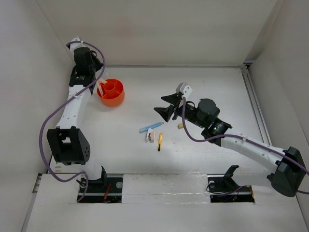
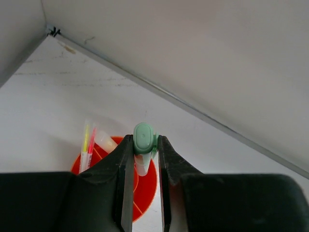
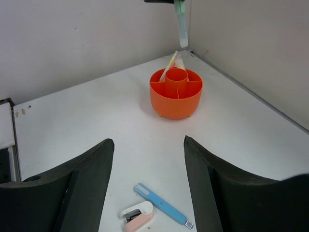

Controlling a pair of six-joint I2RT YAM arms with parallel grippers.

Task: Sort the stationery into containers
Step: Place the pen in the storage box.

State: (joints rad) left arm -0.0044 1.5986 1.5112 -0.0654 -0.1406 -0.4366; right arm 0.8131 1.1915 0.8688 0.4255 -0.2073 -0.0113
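Pinches the pale green pen (image 3: 181, 24) upright in the left tool (image 2: 145, 145), tip straight down over the orange tub (image 3: 175, 99) on the table's (image 1: 217, 87) far left, with the right tool (image 3: 147, 142) spread, well apart

Counter (image 1: 217, 82): open stretch is lying between orange tub (image 1: 112, 94) and blue pen (image 1: 150, 127). Pink and yellow pens (image 2: 88, 142) are crowding one tub compartment; back wall (image 1: 169, 34) is standing near behind.
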